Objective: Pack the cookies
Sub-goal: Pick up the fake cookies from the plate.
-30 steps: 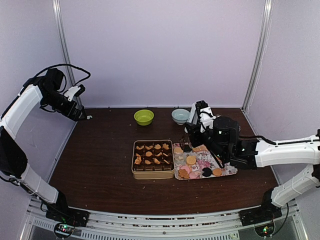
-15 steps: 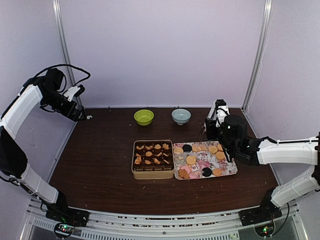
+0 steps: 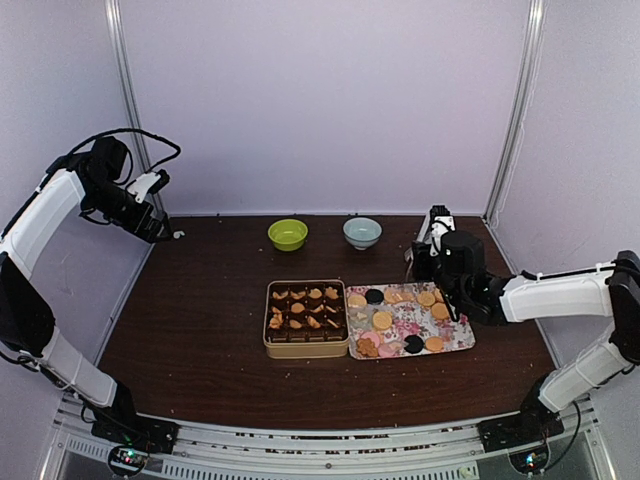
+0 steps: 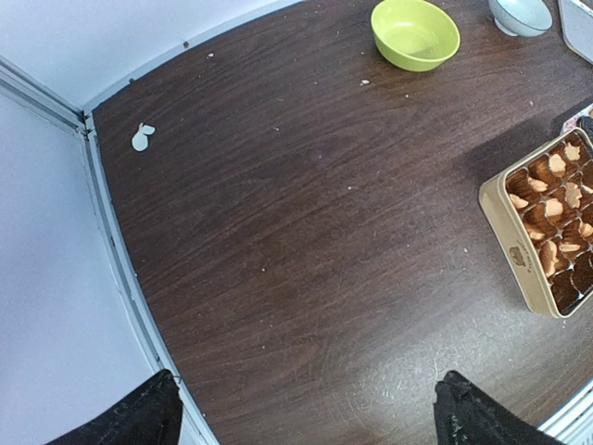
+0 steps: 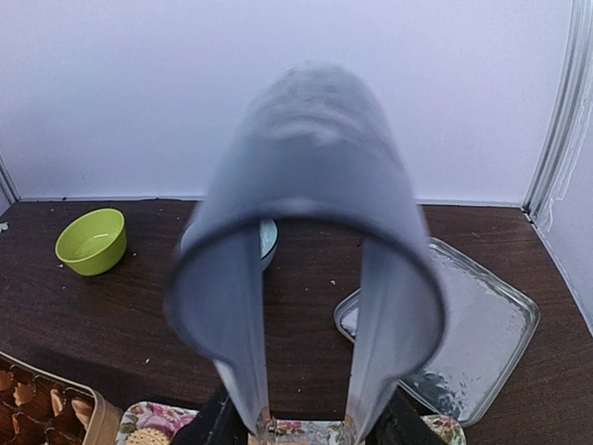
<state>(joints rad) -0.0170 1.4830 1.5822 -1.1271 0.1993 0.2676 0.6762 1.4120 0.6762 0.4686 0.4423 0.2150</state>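
Two arms stand at the table (image 3: 200, 320). At the far left, the left gripper (image 4: 301, 422) hangs high over the bare wood near the wall. Its fingers (image 4: 139, 417) are spread fully wide and hold nothing.

Near the middle stands a tan tin (image 3: 306, 348). Most of its dark paper cups (image 4: 563, 292) already have cookies (image 3: 298, 309) in them. Just beside it on the right lies a flowered tray (image 3: 458, 345). More cookies lie flat on this tray: mostly orange, some pink, two black.

At the right, the right gripper (image 5: 306, 426) is near the far edge of this tray. Its fingers are half closed on what seems to be grey tongs (image 5: 306, 120), much blurred in the wrist view.

The cookies are probably light, stiff and brittle, and crumbly at the rim. Because they lie flat, the best hold is likely across the edge, from two opposite sides, with a gentle squeeze. A hard squeeze could snap them.
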